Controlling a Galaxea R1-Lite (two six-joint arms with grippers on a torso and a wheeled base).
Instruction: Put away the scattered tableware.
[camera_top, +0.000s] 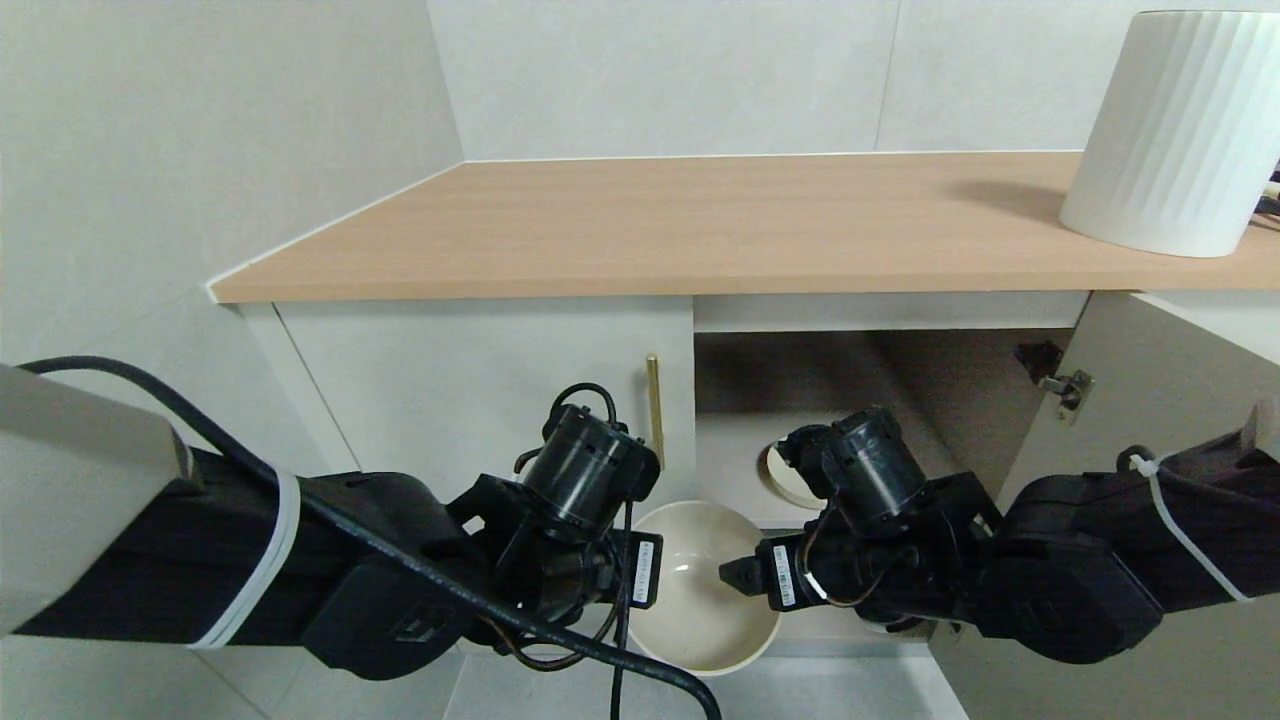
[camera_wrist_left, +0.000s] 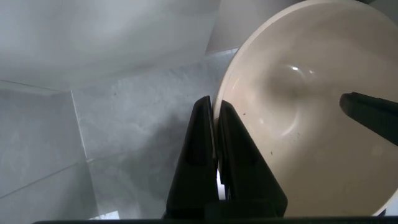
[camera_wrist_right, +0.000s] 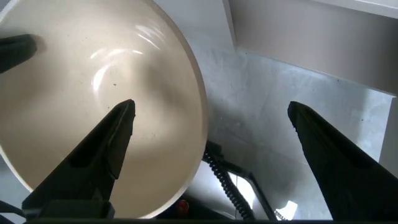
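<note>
White cabinet (camera_top: 480, 380) doors and a grey floor (camera_wrist_left: 137, 124) are behind a cream bowl (camera_top: 700, 590). The bowl is low down, over the floor, just in front of the open side of the cabinet. Its hollow side faces up and a little toward the camera on the head.

The left gripper (camera_wrist_left: 216, 124) holds the bowl. Its two fingers (camera_wrist_left: 200, 143) are pinched tight on the rim, one on the inside and one on the outside.

The right gripper (camera_wrist_right: 211, 111) is spread wide on the other side of the bowl. One finger (camera_wrist_right: 106, 143) is over the inside of the bowl and the other finger (camera_wrist_right: 329, 155) is out past the rim, over the floor. I cannot tell if it touches the bowl.

Inside the cabinet, behind the right arm, is another cream dish (camera_top: 783, 478). The right door (camera_top: 1150, 400) is swung open. The left door is shut and has a gold handle (camera_top: 652, 410).

Above is a wooden counter (camera_top: 700, 220). A white ribbed tub (camera_top: 1180, 130) stands on it, far to the right.
</note>
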